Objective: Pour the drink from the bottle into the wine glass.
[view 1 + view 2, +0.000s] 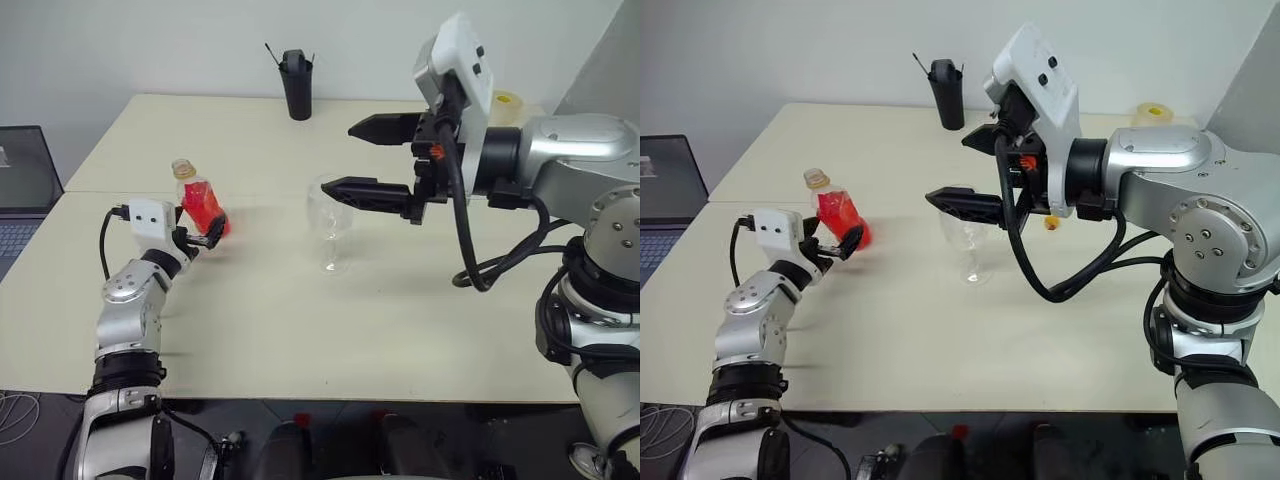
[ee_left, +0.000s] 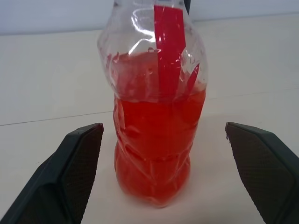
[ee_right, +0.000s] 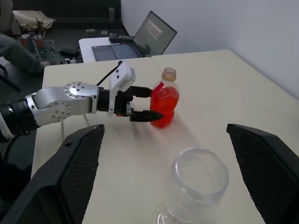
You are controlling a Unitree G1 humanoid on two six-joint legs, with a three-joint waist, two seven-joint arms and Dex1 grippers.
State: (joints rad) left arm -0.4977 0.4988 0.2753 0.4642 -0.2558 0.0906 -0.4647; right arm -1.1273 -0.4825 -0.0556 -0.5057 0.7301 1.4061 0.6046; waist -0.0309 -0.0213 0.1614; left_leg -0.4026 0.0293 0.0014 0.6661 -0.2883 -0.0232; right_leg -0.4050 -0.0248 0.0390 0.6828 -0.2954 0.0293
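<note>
From the head camera, the bottle (image 1: 198, 203) stands upright on the cream table (image 1: 300, 340), toward its left side and well in from the near edge, holding red-orange drink (image 1: 203, 212) in its lower body. The left hand (image 1: 205, 233) is level with the bottle's base, fingers spread wide on either side of it and gripping nothing. The wine glass (image 1: 330, 225) stands empty near the table's middle, well apart from the bottle, with bare tabletop between them and in front of both. The right hand (image 1: 358, 160) hangs in the air above and just beside the glass bowl, fully open and empty, its lower finger over the rim. A black pen holder (image 1: 297, 83) sits near the far edge, and a laptop (image 1: 22, 190) lies off the table's left edge.

In the left wrist view, the bottle (image 2: 156, 112) sits between the two black fingers (image 2: 70, 175), with a clear gap of table on each side; the drink reaches about halfway up and a red label strip runs down the front.

In the right wrist view, the wide-spread fingers (image 3: 264, 172) frame the glass's open rim (image 3: 200, 179), close below. Beyond it, the left hand (image 3: 142, 105) brackets the bottle (image 3: 164, 103), which stands clear of the table's side edge.
</note>
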